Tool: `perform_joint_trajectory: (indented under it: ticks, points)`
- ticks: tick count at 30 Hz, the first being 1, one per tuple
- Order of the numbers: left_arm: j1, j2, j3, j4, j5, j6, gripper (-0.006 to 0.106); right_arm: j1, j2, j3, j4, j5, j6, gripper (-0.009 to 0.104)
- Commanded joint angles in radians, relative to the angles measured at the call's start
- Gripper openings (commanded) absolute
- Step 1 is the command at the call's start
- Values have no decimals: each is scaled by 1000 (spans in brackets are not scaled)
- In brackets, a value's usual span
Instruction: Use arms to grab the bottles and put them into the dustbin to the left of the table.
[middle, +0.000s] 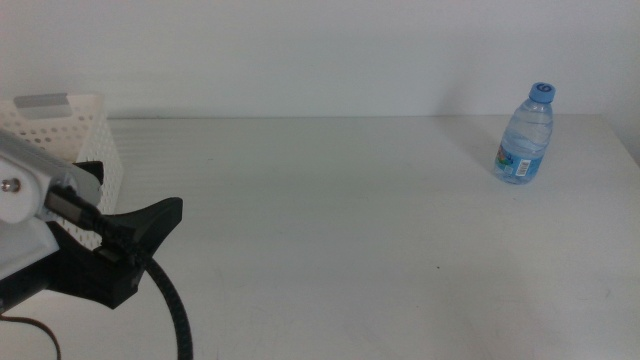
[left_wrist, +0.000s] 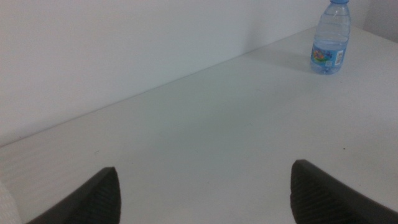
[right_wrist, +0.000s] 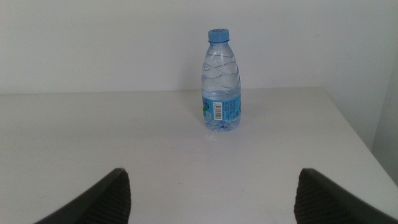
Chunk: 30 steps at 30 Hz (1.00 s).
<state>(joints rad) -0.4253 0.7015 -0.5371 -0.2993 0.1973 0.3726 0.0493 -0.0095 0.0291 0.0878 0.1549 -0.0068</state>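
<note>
- The left gripper (middle: 150, 225) is held high above the desk at the near left of the middle view, its fingers (left_wrist: 93, 196) spread wide with bare desk between them and nothing held.
- A thick black cable (middle: 175, 310) curves down from that gripper toward the near edge of the view.
- Just behind the left gripper, to the left of its fingers, stands the white perforated dustbin (middle: 75, 125) with a grey tab (middle: 42, 101) on its rim; what lies inside cannot be seen.
- The right gripper (right_wrist: 211, 199) shows only in its own wrist view: its fingers (right_wrist: 323, 196) are spread wide and empty, above bare desk (middle: 330, 220).
- Straight ahead of the right fingers, well apart from them and roughly centred between them, the small clear water bottle (right_wrist: 221, 81) stands upright, blue cap on top and label around its lower half.
- From the left fingers the same bottle (left_wrist: 329, 40) is far off, near the desk's far right corner (middle: 525, 135), close to the pale wall.
</note>
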Motion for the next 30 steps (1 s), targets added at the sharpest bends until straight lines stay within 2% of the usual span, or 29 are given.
perform_joint_trajectory:
  ticks: [1, 9, 14, 21, 26, 30]
  points:
    - [-8, -4, -27, -14, -77, -5, 90, -7, -27, -12, -29, -75, -5, 71]
    - [-8, -4, -27, -14, -77, -5, 90, -7, 122, -237, -42, 30, -5, 71]
    - [-8, -4, -27, -14, -77, -5, 90, -7, 291, -396, -43, 30, -5, 71]
    - [-8, -4, -27, -14, -77, -5, 90, -7, 514, -535, -98, 26, -5, 71]
    - [-8, -4, -27, -14, -77, -5, 90, -1, 674, -567, -93, -63, 7, 71]
    - [-8, -4, -27, -14, -77, -5, 90, -1, 800, -567, -114, -147, 7, 71]
